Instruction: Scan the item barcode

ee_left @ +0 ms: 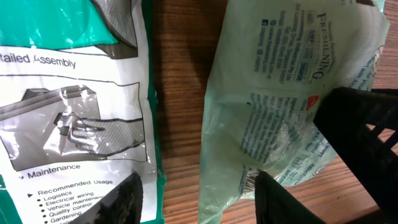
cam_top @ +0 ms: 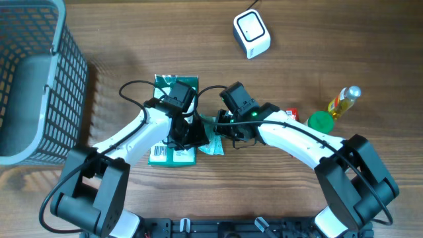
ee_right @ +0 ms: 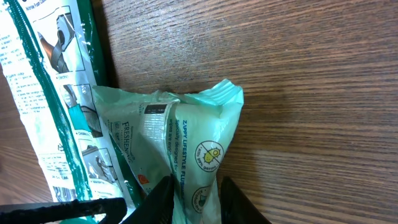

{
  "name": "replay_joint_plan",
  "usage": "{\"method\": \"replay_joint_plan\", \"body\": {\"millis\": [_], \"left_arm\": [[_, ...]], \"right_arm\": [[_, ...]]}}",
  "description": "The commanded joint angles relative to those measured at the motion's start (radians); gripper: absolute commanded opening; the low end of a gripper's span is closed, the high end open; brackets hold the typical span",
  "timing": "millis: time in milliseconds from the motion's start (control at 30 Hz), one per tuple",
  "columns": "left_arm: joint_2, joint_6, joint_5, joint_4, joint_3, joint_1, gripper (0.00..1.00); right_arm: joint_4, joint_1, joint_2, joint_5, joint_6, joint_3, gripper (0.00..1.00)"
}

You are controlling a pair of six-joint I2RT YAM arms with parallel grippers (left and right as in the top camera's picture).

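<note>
Table (cam_top: 317, 59) was brown wood with visible grain and a pretty matt finish. Wipes pack (ee_right: 186, 143) looked like thin pale-green plastic film, crinkled and a bit shiny, with a crimped seal along the top. Glove pack (ee_left: 74, 93) was glossier plastic film, wrinkly and catching glare. Basket (cam_top: 63, 99) was dull grey plastic mesh. Scanner (cam_top: 251, 34) had a smooth white plastic shell, slightly glossy. Bottle (cam_top: 340, 104) was clear plastic with a silvery cap. Fingers (ee_right: 155, 205) were matt black; couldn't tell if plastic or metal.
</note>
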Motion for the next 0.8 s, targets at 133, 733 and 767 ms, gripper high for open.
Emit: {"method": "replay_joint_plan", "body": {"millis": [133,733,767], "left_arm": [[0.013,0.010,0.024,-0.001,-0.012,-0.002,0.49],[0.013,0.066,0.146,-0.003,-0.010,0.020,0.75],[0.013,0.065,0.146,-0.003,-0.010,0.020,0.86]], "right_arm": [[0.000,0.004,0.013,-0.008,0.004,-0.010,0.25],[-0.002,0.004,0.013,-0.009,0.005,-0.010,0.24],[-0.002,0.004,0.013,-0.008,0.004,-0.010,0.24]]}}
